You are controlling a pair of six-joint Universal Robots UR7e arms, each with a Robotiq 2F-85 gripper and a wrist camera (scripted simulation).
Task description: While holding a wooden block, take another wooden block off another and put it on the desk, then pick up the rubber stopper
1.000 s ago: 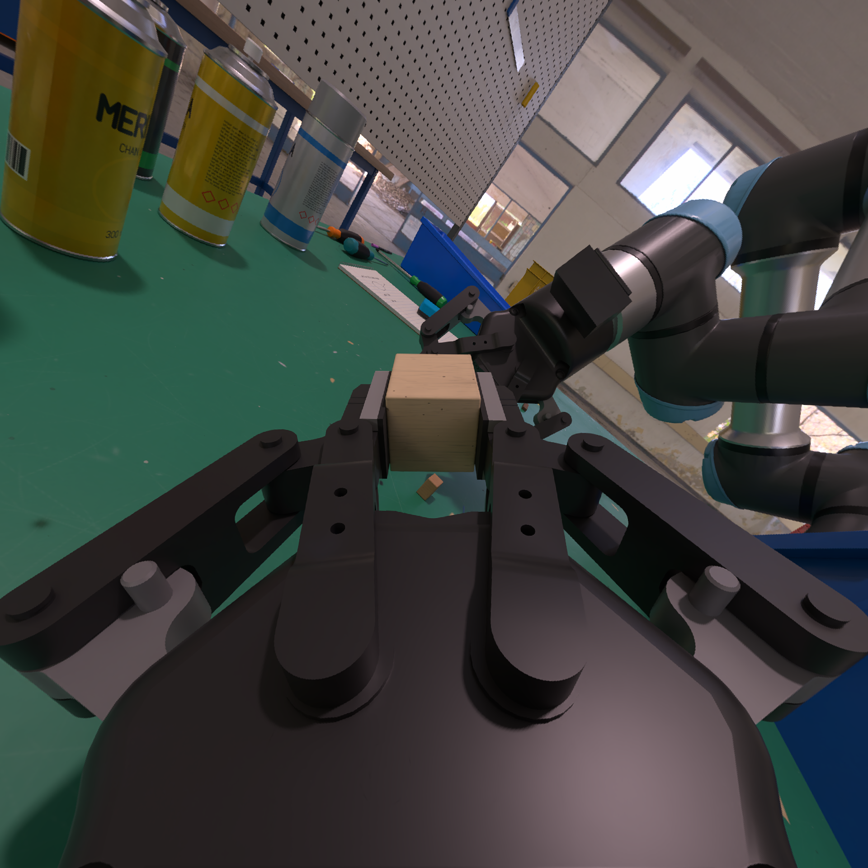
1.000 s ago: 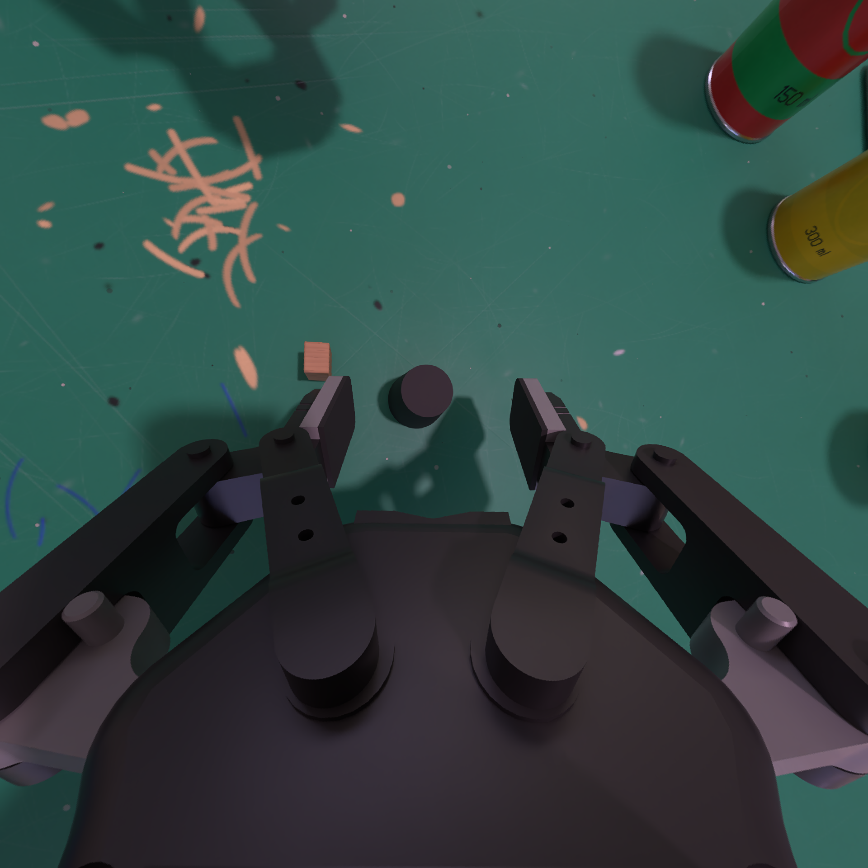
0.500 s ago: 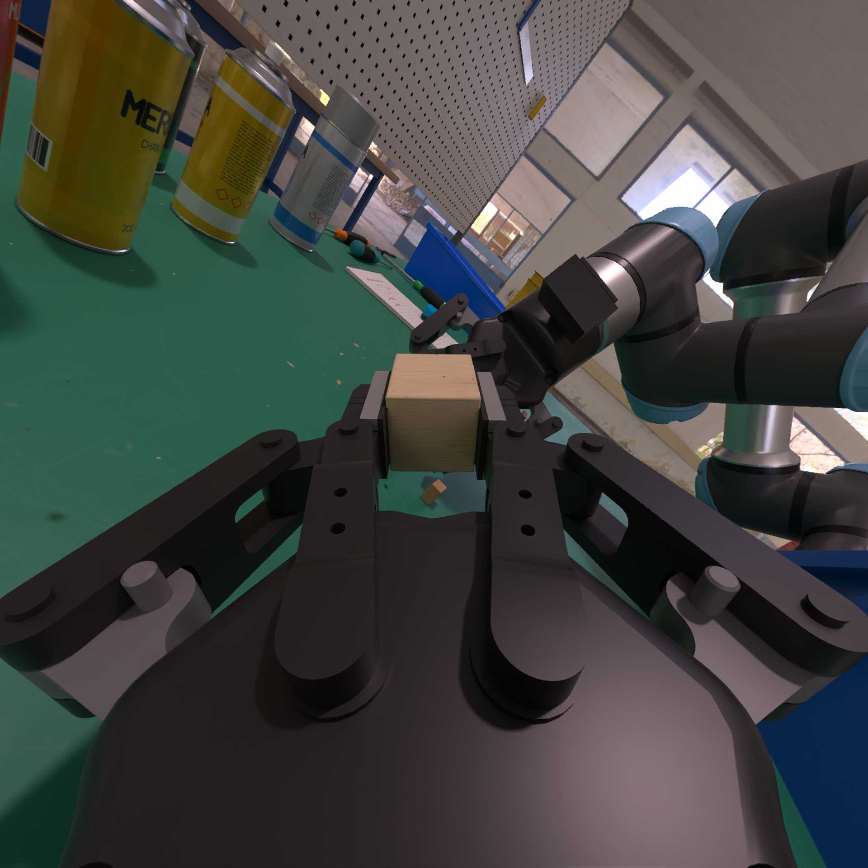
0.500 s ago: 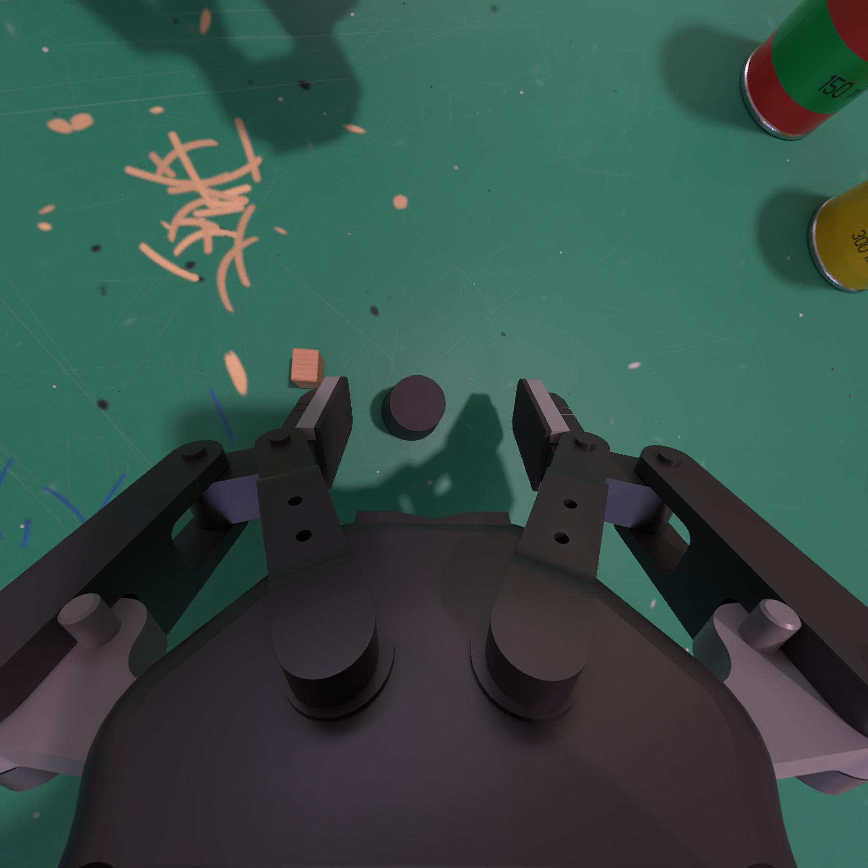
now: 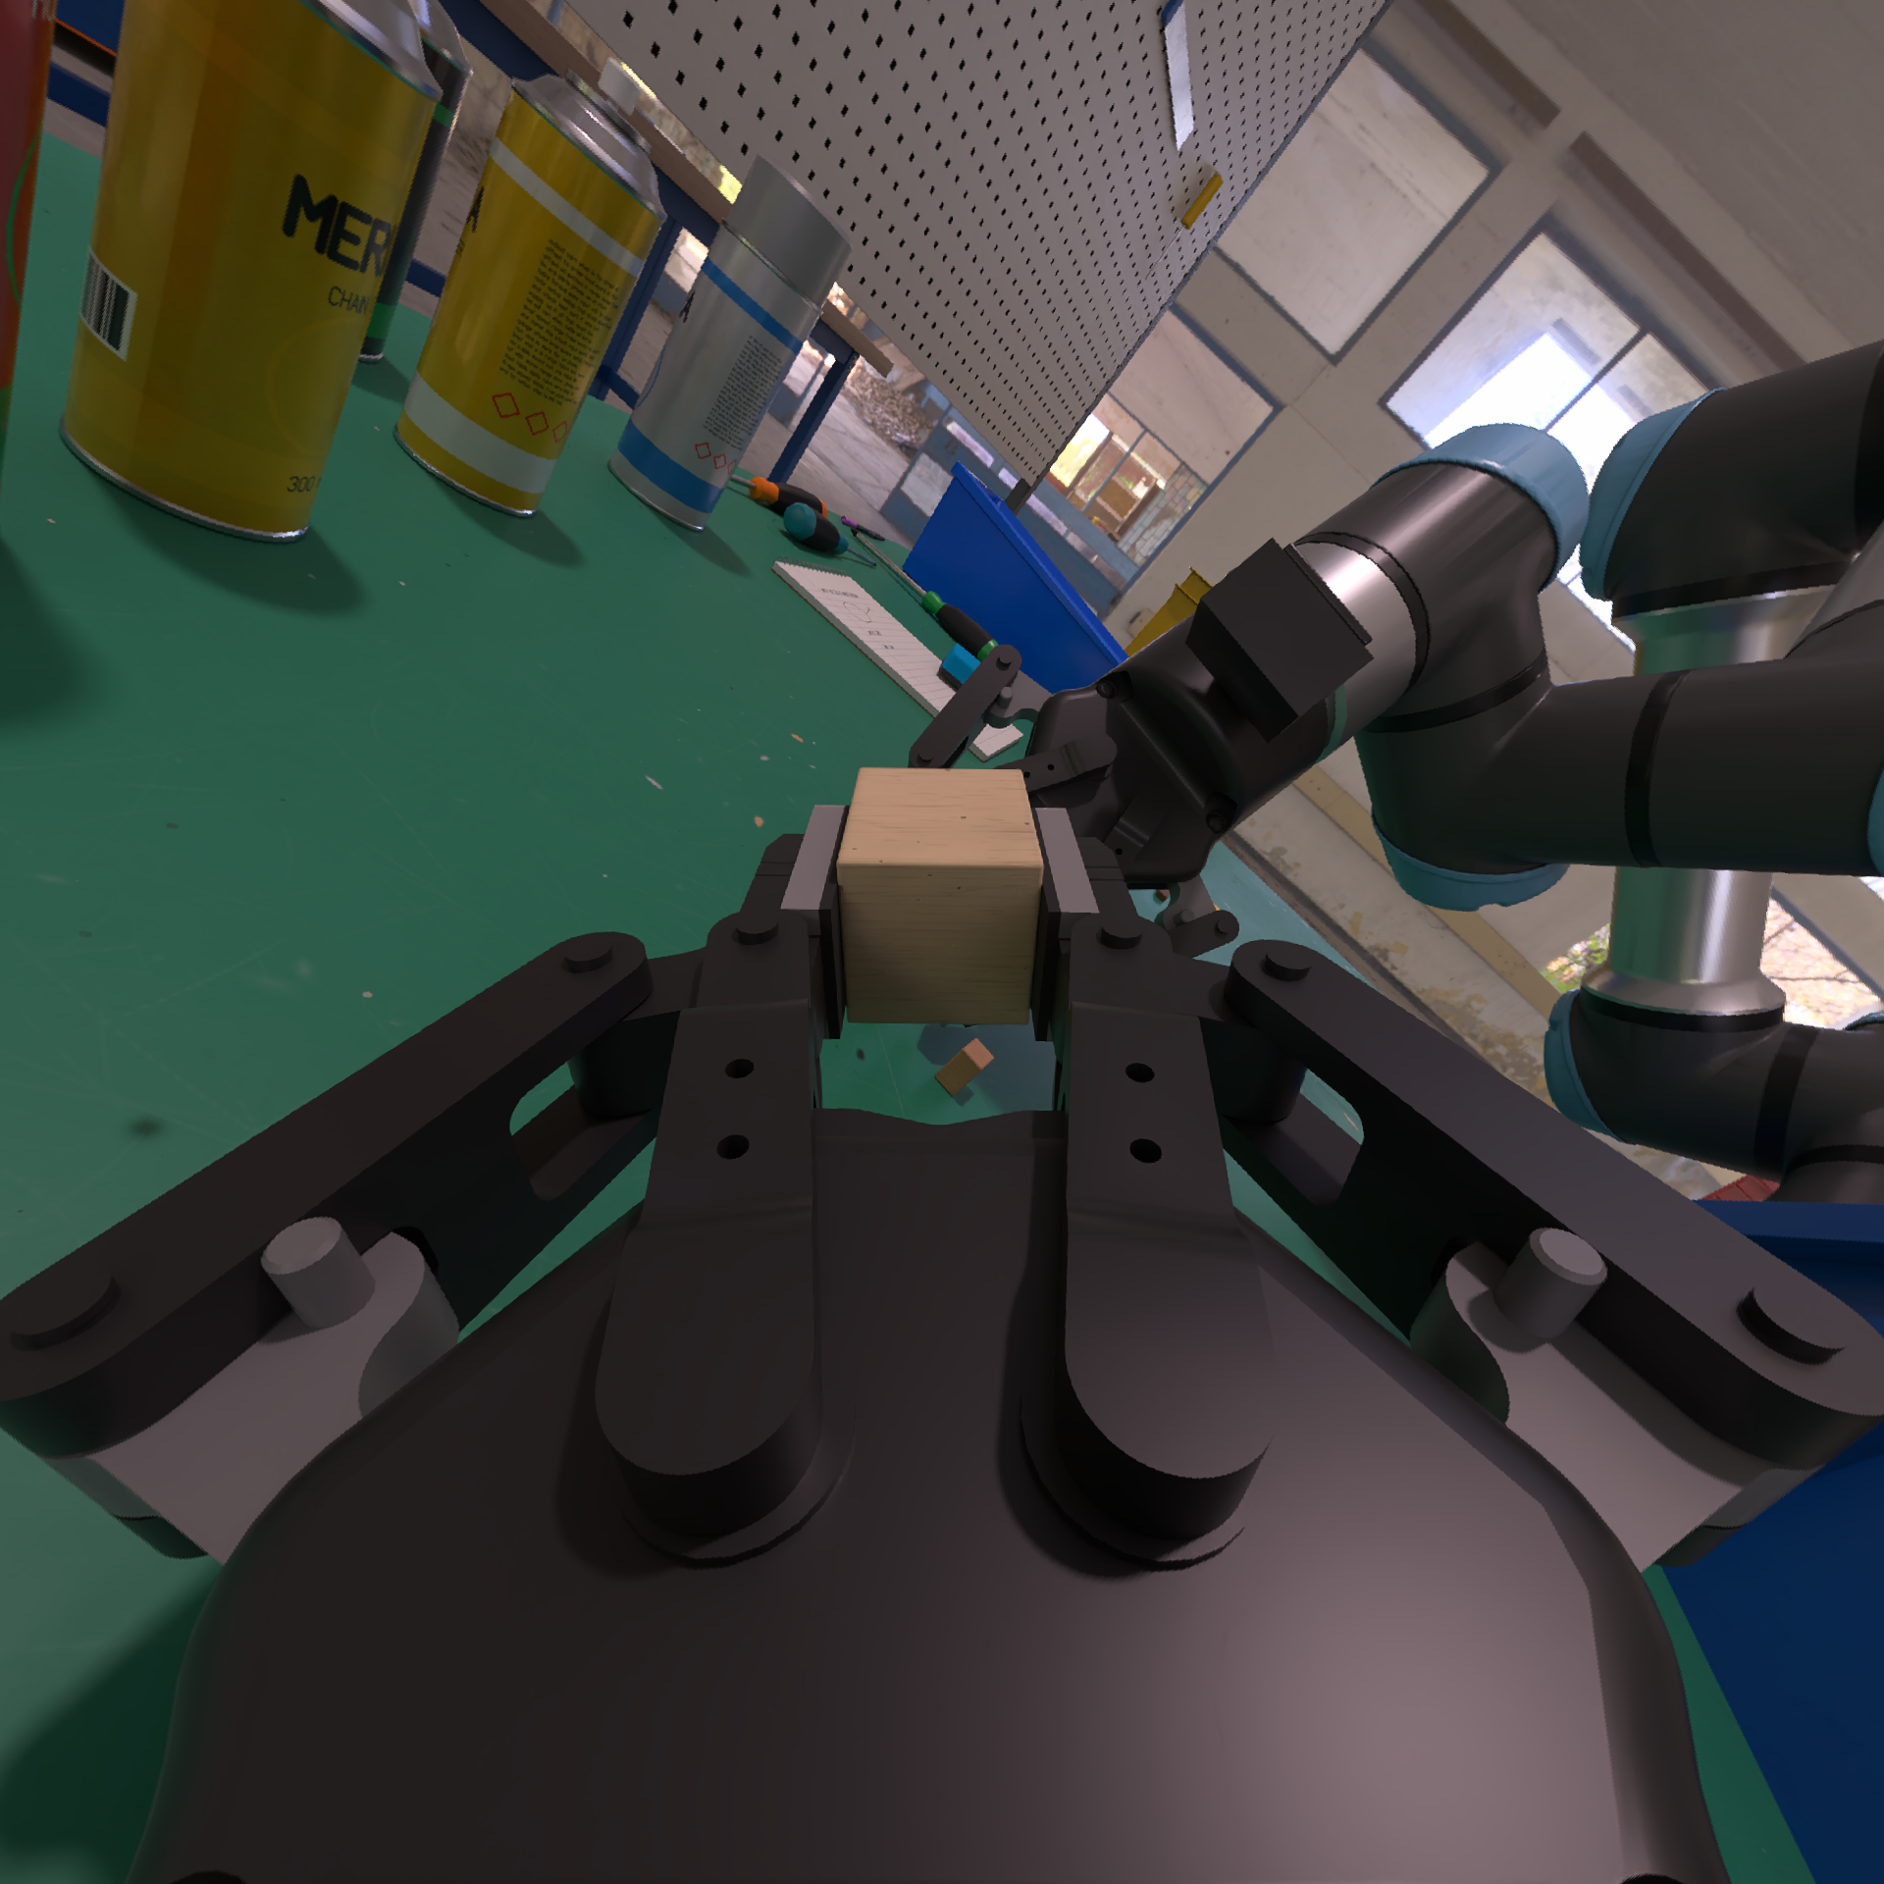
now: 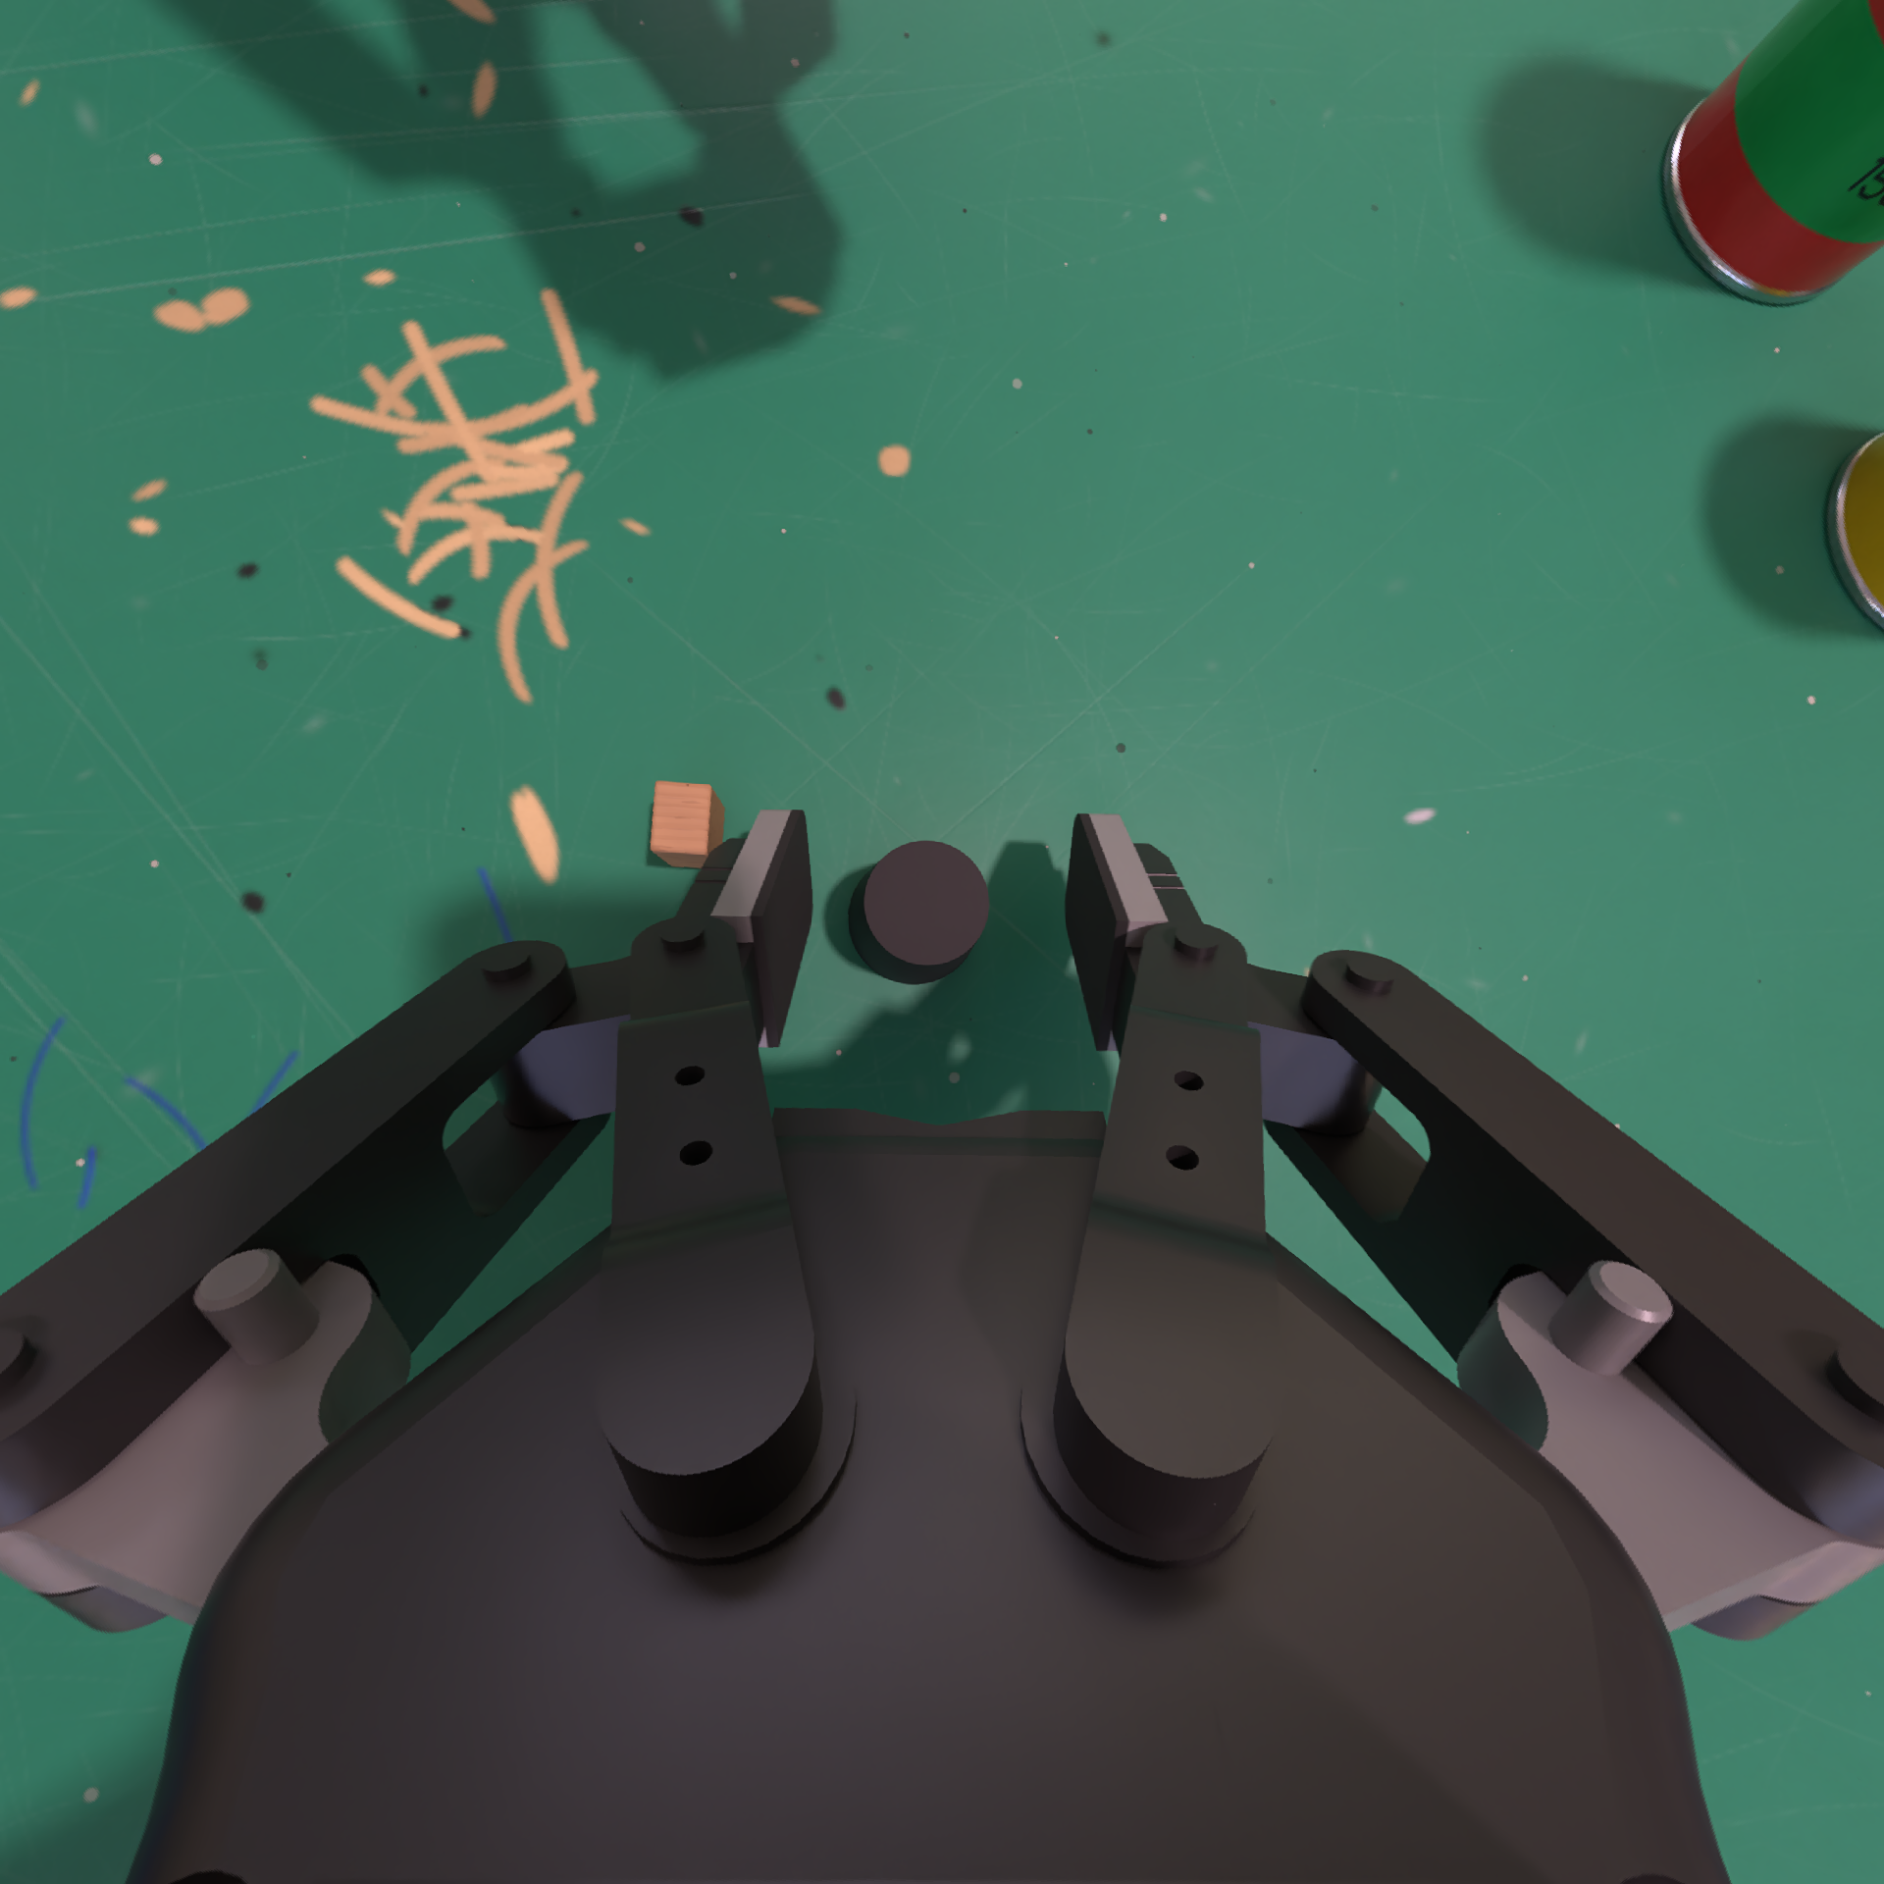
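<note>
My left gripper is shut on a pale wooden block, held above the green desk. My right gripper is open and points down at the desk. The dark round rubber stopper stands on the desk between its two fingers, a little nearer the left one, with gaps on both sides. A small orange-brown wooden block lies on the desk just left of the left finger; it also shows in the left wrist view. The right gripper's body shows behind the held block.
Spray cans stand nearby: two yellow cans and a silver-blue can at the back left, and a red-green can and a yellow can at the right. Wood shavings lie at the left. A blue bin, screwdrivers and a paper sheet lie beyond.
The right gripper has closed its fingers a little toward the stopper, which still sits between them. The left gripper keeps its block and has shifted slightly.
</note>
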